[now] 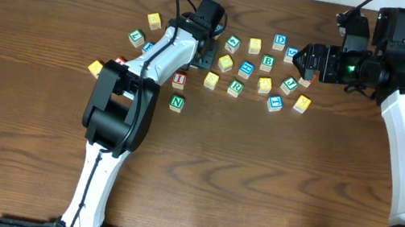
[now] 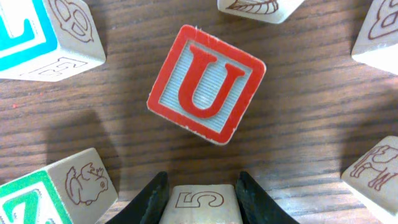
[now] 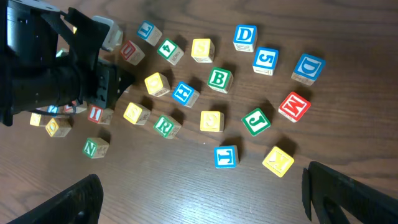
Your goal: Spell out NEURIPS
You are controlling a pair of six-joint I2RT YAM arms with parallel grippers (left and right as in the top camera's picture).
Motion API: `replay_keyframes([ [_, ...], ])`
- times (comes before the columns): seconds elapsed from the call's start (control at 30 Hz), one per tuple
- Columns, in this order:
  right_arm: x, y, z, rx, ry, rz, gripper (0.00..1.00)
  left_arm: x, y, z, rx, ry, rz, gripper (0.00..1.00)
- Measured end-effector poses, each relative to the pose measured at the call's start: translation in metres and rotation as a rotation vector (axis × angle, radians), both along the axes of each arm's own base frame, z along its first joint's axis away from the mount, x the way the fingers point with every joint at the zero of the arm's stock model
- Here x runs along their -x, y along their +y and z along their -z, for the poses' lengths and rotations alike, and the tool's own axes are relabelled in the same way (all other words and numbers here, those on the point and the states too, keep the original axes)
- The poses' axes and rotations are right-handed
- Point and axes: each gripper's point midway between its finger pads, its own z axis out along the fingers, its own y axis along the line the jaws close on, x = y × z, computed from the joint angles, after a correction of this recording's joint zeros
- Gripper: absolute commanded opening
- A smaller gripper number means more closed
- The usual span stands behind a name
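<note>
The left gripper was closing on a pale cube with an outlined 5, its dark fingers coming in on both sides. Just beyond those fingers lay the red U cube, flat on the wood, turned a little askew and touching nothing. Behind the U cube and a little to its right sat a blue L cube, well apart from it.

In the right wrist view, the red I cube lay a little left of the U cube and nearer the robot. The green N cube lay further out the same way, apart from the I cube. The green R cube sat to the right of the U cube, also nearer the robot, among several yellow-faced cubes. Further right of the U cube the scatter ran on through a green B cube to a red M cube.

The right gripper hung far to the right of the U cube. Its fingers were spread wide and held nothing.

The table was dark brown wood with long straight grain, and it filled every view.
</note>
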Motion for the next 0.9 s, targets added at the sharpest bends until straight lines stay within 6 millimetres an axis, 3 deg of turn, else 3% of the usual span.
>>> replay_keyframes([
  [0.27,0.000,0.000,0.000,0.000,0.000,0.000,0.99,0.010,0.004,-0.003,-0.016,0.041,0.000,0.28],
  [0.37,0.000,0.000,0.000,0.000,0.000,0.000,0.99,0.013,0.005,-0.023,-0.012,0.033,-0.001,0.28],
  [0.5,0.000,0.000,0.000,-0.001,0.000,0.000,0.99,0.021,0.008,-0.096,0.032,-0.047,-0.029,0.26],
  [0.6,0.000,0.000,0.000,-0.001,0.000,0.000,0.99,0.039,0.015,-0.161,0.078,-0.113,-0.070,0.25],
  [0.7,0.000,0.000,0.000,0.000,0.001,0.000,0.99,0.065,0.025,-0.210,0.112,-0.136,-0.116,0.25],
  [0.8,0.000,0.000,0.000,-0.001,0.000,0.000,0.99,0.091,0.032,-0.215,0.100,-0.071,-0.153,0.25],
  [0.9,0.000,0.000,0.000,0.000,0.000,0.000,0.99,0.106,0.028,-0.195,0.079,0.004,-0.171,0.25],
])
